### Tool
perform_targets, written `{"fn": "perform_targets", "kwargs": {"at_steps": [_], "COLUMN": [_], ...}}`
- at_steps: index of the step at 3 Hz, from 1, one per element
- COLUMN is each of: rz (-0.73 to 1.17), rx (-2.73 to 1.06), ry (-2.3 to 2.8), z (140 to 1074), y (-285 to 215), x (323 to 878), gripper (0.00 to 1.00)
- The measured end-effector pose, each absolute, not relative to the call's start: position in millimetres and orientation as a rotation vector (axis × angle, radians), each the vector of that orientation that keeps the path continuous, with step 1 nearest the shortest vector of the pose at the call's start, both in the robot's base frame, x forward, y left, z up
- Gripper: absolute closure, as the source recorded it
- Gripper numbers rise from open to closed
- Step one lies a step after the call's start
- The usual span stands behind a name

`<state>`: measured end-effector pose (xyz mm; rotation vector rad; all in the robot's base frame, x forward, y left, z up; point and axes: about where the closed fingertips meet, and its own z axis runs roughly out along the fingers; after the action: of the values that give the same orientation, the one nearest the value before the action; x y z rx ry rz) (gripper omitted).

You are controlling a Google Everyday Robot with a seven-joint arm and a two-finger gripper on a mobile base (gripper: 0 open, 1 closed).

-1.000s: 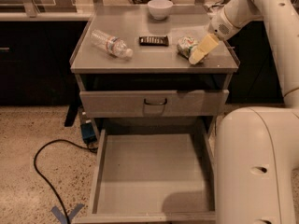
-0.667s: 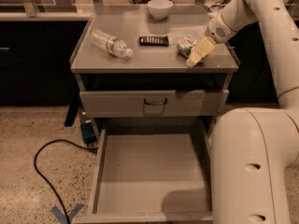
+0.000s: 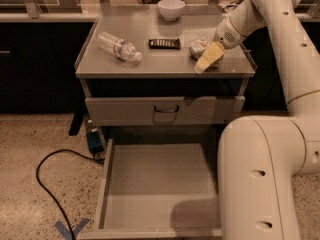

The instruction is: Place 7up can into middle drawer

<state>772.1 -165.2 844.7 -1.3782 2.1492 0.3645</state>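
The 7up can lies on its side on the right part of the grey cabinet top. It is pale silvery with green and red markings. My gripper reaches down from the upper right, right against the can's front right side and partly covering it. The middle drawer is pulled wide open below, near the floor. Its flat grey floor holds nothing.
A clear plastic water bottle lies on the left of the top. A black bar lies in the middle and a white bowl at the back. A shut drawer front with a loop handle is above the open drawer. My white arm fills the lower right. A black cable runs over the floor.
My gripper has shifted slightly left and down, closer onto the can. The can, bottle and drawer have not moved.
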Motion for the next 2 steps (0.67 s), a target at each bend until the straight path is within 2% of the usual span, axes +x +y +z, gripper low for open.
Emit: {"fn": "perform_targets", "kwargs": {"at_steps": [2], "rz": [0.363], "rx": [-1.398], "ry": [2.165], "z": [838.8], "y": [-157.8], "x": [775.0], "gripper": [0.0]}}
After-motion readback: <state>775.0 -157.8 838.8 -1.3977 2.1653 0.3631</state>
